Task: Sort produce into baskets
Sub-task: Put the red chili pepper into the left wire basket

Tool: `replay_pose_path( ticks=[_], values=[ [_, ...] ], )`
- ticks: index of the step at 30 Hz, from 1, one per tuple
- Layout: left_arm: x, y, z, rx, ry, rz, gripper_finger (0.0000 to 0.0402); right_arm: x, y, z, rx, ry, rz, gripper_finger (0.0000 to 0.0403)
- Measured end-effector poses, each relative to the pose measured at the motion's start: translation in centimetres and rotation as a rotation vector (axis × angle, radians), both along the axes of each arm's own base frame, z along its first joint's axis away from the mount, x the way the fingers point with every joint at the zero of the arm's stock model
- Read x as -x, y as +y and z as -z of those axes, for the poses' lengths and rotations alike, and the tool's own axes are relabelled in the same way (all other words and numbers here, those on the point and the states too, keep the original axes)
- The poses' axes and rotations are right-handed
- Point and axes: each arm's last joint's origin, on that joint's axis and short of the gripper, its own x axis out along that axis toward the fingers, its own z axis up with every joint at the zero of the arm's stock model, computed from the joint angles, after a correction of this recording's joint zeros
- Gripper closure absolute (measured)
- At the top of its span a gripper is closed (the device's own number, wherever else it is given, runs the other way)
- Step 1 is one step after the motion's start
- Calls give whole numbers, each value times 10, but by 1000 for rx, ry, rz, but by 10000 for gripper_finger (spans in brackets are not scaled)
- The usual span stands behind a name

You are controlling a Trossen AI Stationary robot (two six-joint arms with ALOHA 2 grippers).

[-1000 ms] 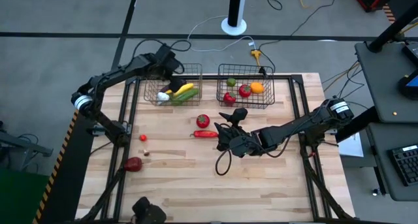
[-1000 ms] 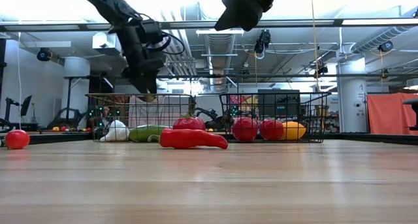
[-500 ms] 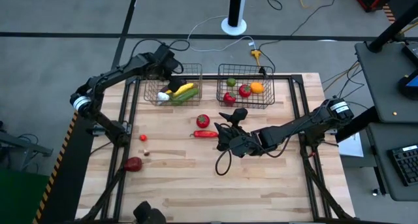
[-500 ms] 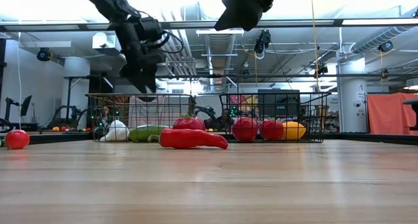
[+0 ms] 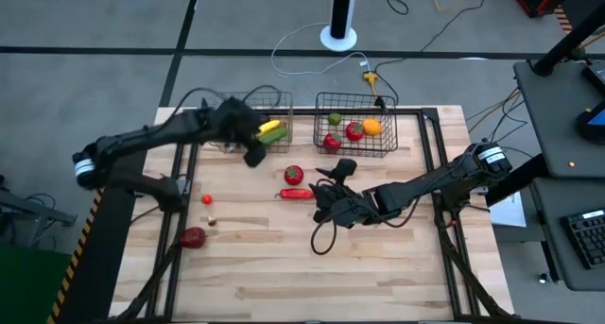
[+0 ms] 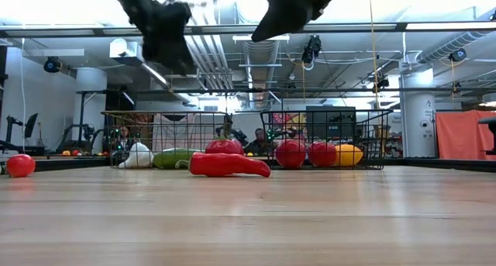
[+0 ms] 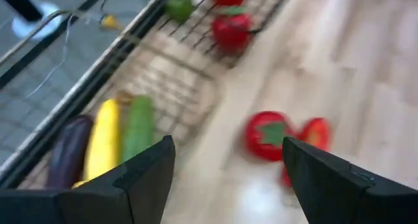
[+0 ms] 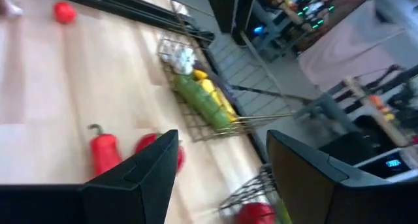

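Left gripper point(image 5: 253, 156) is above the tabletop point(image 5: 378, 258), just off the front edge of the left basket point(image 5: 276, 105). Its fingers point(image 7: 140, 178) stand apart with nothing between them. Past the fingers: a tomato point(image 7: 267, 135) and a red pepper point(image 7: 315, 134) on the wood, off to one side the eggplant point(image 7: 67, 153), corn point(image 7: 106, 140) and cucumber point(image 7: 138, 123) lying side by side in the left basket.

Right gripper point(image 5: 321, 194) hangs over the middle of the tabletop, its fingers point(image 8: 134, 181) apart too, holding nothing. Pepper and tomato sit just ahead of those fingers, between them and the left basket. Low view shows both grippers well up off the wood.

Right basket point(image 5: 354, 99) holds a tomato, another red piece, an orange point(image 5: 371, 127) and a small green piece point(image 5: 335, 119). Garlic point(image 6: 140, 155) is at the left basket's outer end.

Loose produce well away from both sets of fingers: a red piece point(image 5: 193, 236) near the left edge and a small red one point(image 5: 207, 199) beyond it.
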Motion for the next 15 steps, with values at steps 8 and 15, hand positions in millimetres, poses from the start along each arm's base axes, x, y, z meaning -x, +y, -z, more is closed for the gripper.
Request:
replay_pose_path(
  ticks=[8,15],
  values=[
    [16,-70,3,-53,-127,80,137,-5,-6,3,-185,-21,-107,179],
    [27,-111,23,-95,-147,105,137,-10,-22,5,-355,-28,-179,179]
  ],
)
